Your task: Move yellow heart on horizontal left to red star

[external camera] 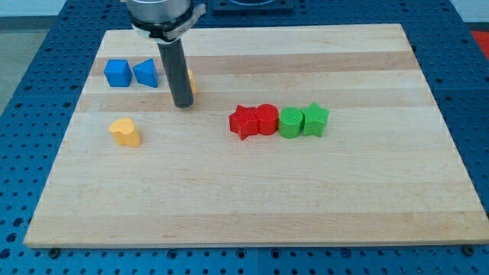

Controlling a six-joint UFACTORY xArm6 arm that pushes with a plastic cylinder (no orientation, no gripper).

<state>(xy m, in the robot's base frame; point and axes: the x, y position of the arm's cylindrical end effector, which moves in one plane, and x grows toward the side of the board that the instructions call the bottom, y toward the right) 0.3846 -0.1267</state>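
The yellow heart point(125, 131) lies on the wooden board toward the view's left. The red star point(244, 121) lies near the middle, well to the heart's right and slightly higher. My tip point(182, 104) rests on the board between them, up and to the right of the heart and left of the star, touching neither. A yellow-orange block point(191, 81), shape unclear, peeks out just behind the rod.
A red cylinder point(266, 119), a green cylinder point(290, 122) and a green star point(315, 119) line up touching to the right of the red star. A blue cube point(117, 72) and a blue triangle point(146, 73) sit at the upper left.
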